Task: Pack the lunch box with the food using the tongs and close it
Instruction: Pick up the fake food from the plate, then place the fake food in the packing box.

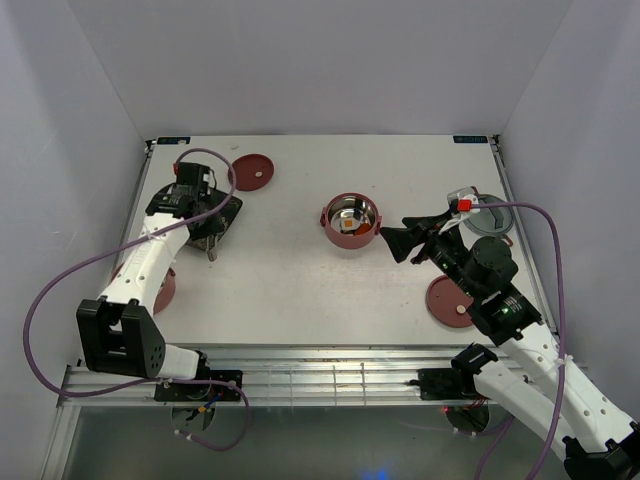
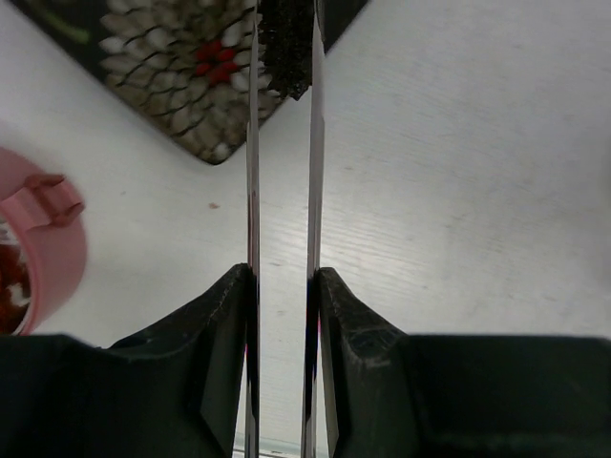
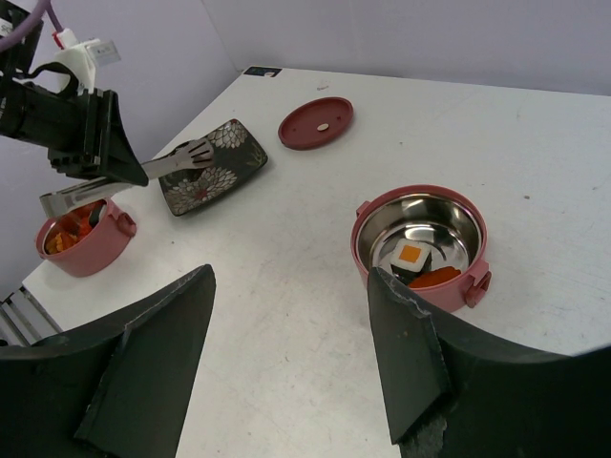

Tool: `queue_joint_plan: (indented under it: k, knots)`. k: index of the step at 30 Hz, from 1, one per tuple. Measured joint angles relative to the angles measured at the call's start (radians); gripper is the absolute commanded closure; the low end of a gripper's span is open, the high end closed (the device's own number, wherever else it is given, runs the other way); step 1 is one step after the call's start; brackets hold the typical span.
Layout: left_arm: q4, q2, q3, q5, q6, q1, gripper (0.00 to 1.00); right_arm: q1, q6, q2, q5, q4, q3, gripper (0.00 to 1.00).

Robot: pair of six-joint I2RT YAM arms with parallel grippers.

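Left gripper [image 2: 284,286] is clamped on the tongs [image 2: 252,143], pressing their arms near-parallel. The tips reach ahead over the floral plate [image 2: 172,76], probably to pinch a piece.

Right gripper [image 3: 288,286] hovers with jaws apart and empty. The lunch box tier [image 3: 361,229] sits just ahead to its right: dusty-red wall, shiny steel inside, food [image 3: 412,256] in it, one white roll and orange bits.

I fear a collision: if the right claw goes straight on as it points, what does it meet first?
Probably the open lunch box tier, just ahead of the right claw; depth is unclear.
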Motion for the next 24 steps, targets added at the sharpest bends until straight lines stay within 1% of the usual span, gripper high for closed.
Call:
queue_joint_plan:
  k: [3,7,11,14,19,24]
  knots:
    - [0.0,0.001,0.053,0.003,-0.014,-0.084,0.79,0.0,0.0,0.0,0.0,0.0,0.0,0.29]
    - [0.009,0.03,0.164,-0.003,-0.041,-0.263,0.8,0.0,0.0,0.002,0.0,0.0,0.0,0.29]
    - [0.031,0.11,0.267,-0.013,-0.071,-0.419,0.8,0.0,0.0,0.001,0.006,0.0,-0.003,0.29]
    - [0.033,0.194,0.33,-0.026,-0.085,-0.505,0.8,0.0,0.0,0.0,0.025,0.0,-0.005,0.29]
    - [0.039,0.342,0.417,-0.043,-0.093,-0.596,0.8,0.0,0.0,-0.008,0.048,0.0,-0.006,0.29]
    - [0.039,0.432,0.474,-0.062,-0.093,-0.657,0.8,0.0,-0.001,-0.019,0.059,-0.001,-0.006,0.29]
